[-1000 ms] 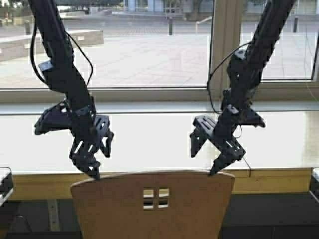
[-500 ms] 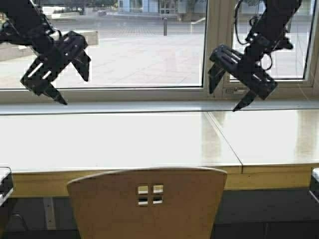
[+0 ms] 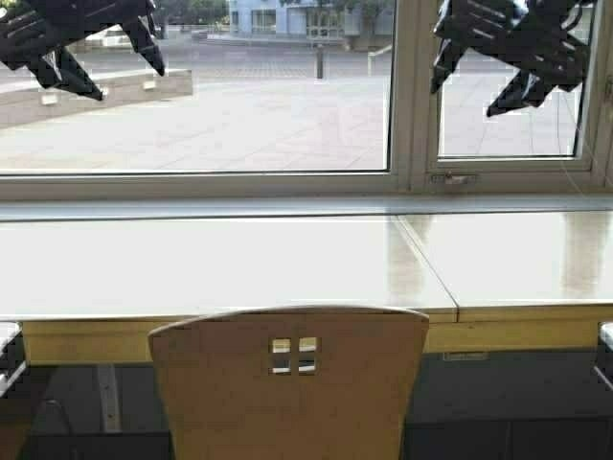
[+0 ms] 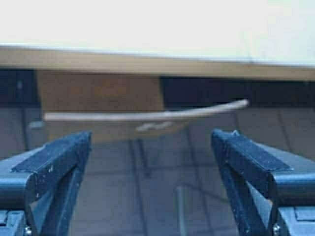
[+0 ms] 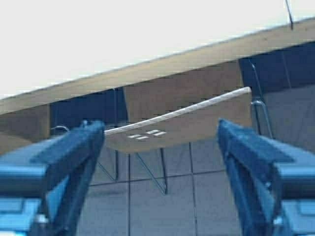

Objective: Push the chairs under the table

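My left gripper (image 3: 81, 43) and right gripper (image 3: 508, 53) hang spread wide, holding nothing. The chair (image 3: 287, 383) looks light and stiff; I'd push its back's top edge toward the table (image 3: 220, 268).

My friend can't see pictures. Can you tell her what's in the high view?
A tan chair stands at a long pale table by a window. Both grippers, left and right, hang open high above, touching nothing.

Past the tabletop's far edge I face a wide window (image 3: 192, 105) with a pale frame (image 3: 414, 96), daylight over a paved plaza (image 3: 239, 125). Below me lies grey tiled floor (image 5: 197, 196).
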Controlling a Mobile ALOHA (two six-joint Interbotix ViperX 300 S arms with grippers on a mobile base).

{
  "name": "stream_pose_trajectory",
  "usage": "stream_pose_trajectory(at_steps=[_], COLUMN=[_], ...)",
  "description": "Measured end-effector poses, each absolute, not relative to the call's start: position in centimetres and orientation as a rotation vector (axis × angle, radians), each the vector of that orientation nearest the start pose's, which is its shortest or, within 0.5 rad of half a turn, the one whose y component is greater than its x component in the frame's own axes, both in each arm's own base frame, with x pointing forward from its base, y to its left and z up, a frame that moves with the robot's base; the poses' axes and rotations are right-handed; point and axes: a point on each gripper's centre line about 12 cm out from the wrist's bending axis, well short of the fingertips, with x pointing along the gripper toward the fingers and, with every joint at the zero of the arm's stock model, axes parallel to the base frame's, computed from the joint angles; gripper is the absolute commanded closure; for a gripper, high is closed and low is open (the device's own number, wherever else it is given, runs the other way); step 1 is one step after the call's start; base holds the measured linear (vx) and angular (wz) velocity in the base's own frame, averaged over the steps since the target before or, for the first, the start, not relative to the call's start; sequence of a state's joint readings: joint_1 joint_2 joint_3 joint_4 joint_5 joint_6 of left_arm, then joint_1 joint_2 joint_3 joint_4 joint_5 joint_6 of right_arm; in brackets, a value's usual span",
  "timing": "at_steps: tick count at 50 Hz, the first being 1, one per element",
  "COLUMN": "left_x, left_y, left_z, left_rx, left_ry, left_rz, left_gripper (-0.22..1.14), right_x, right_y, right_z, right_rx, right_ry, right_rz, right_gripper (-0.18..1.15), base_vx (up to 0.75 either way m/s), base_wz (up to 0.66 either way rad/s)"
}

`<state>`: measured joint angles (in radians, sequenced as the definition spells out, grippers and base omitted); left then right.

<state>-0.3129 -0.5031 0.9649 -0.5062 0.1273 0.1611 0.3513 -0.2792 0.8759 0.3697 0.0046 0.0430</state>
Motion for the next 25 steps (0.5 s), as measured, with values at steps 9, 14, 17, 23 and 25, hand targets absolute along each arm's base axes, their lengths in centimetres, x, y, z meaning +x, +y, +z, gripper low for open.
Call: stream_pose_trajectory(at_steps=[9, 14, 17, 23, 25], left_x=[24.1, 23.2, 23.0, 22.8, 22.9], left_y=[-8.9, -8.5, -8.4, -8.3, -8.3], left_z=[21.9, 21.5, 21.5, 22.4, 22.5], left_rx=[-0.152, -0.1, -0.085, -0.071, -0.067], left_ry=[0.654, 0.652, 0.646, 0.604, 0.595], left_rz=[-0.315, -0.323, -0.325, -0.33, -0.33], left_gripper=[-0.09, -0.09, -0.09, -0.09, -0.09], right_x=[29.6, 29.6, 29.6, 29.7, 29.6], right_y=[10.8, 11.1, 11.1, 10.8, 10.8], right_z=[21.2, 21.6, 21.7, 21.9, 21.8], right_rx=[0.218, 0.179, 0.16, 0.151, 0.151], right_ry=[0.6, 0.587, 0.582, 0.575, 0.577], right_rz=[0.249, 0.272, 0.276, 0.273, 0.273], right_gripper=[-0.03, -0.03, -0.03, -0.03, -0.03], base_vx=[-0.17, -0.19, -0.21, -0.22, -0.23], base_wz=[0.14, 0.22, 0.31, 0.32, 0.38])
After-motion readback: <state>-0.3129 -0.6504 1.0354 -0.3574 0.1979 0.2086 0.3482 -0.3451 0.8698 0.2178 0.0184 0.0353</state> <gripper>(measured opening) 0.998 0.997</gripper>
